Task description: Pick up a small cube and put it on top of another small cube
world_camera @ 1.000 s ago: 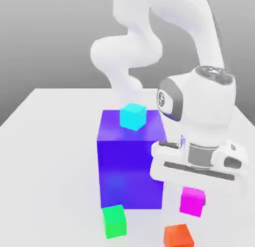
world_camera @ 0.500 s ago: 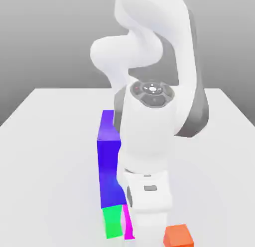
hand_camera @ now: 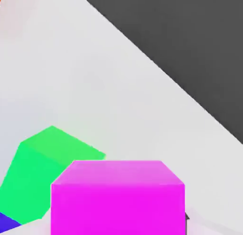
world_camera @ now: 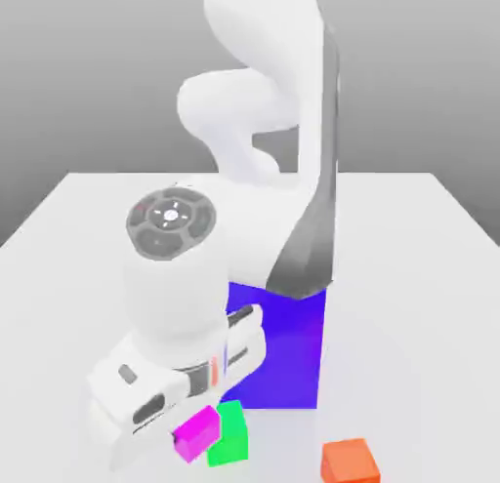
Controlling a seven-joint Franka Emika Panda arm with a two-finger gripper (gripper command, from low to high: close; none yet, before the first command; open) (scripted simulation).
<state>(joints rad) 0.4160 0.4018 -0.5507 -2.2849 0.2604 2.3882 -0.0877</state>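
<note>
Pale bench (world_camera: 420,354) below, the pincer (world_camera: 198,434) grips the magenta cube (world_camera: 199,433) near the green cube (world_camera: 230,437), presumably so it can be lifted clear and set atop another

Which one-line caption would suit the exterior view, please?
The gripper holds the magenta cube near the green cube.
</note>
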